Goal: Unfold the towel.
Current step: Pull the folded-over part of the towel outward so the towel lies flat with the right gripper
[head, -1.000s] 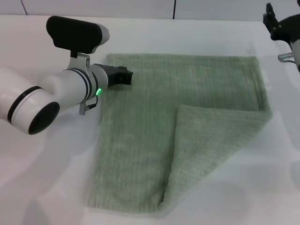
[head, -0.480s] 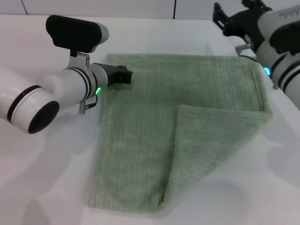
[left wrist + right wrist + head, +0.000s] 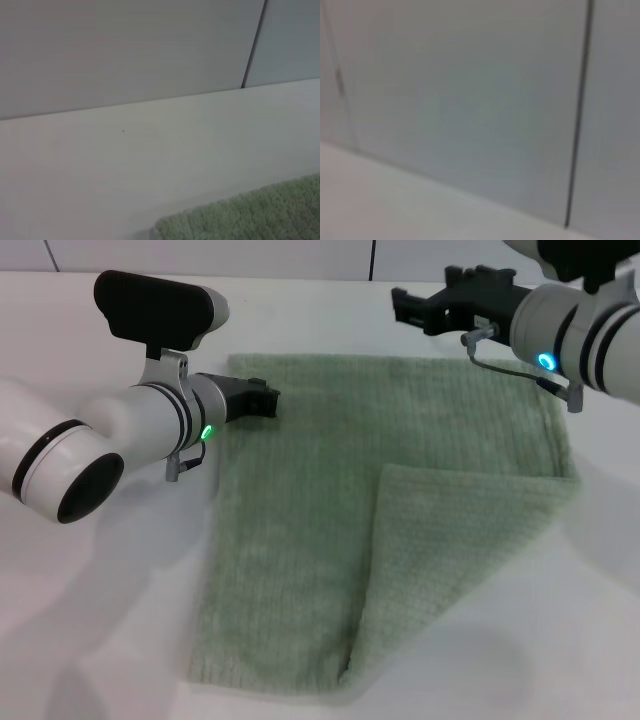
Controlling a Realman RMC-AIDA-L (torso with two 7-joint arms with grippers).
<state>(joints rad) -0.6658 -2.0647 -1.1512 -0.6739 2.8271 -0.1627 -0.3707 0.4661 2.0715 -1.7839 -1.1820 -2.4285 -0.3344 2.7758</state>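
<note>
Towel (image 3: 330, 530) flat on white tabletop (image 3: 100, 620), reaching nearly to near edge; near right corner folded back over the middle as a triangular flap. Left gripper (image 3: 268, 400) low at towel's far left corner, jaws shut. Right gripper (image 3: 425, 305) above far edge of towel, jaws open, holding nothing.

Both arms are glossy white tubes with black rings at the joints. The left arm ends toward the camera in a round black cap, and a flat black box sits on a grey metal bracket above its wrist. A small green light glows near the black left end effector (image 3: 262, 400). The right arm shows a blue light, a thin metal bracket and a black right end effector (image 3: 425, 308).
</note>
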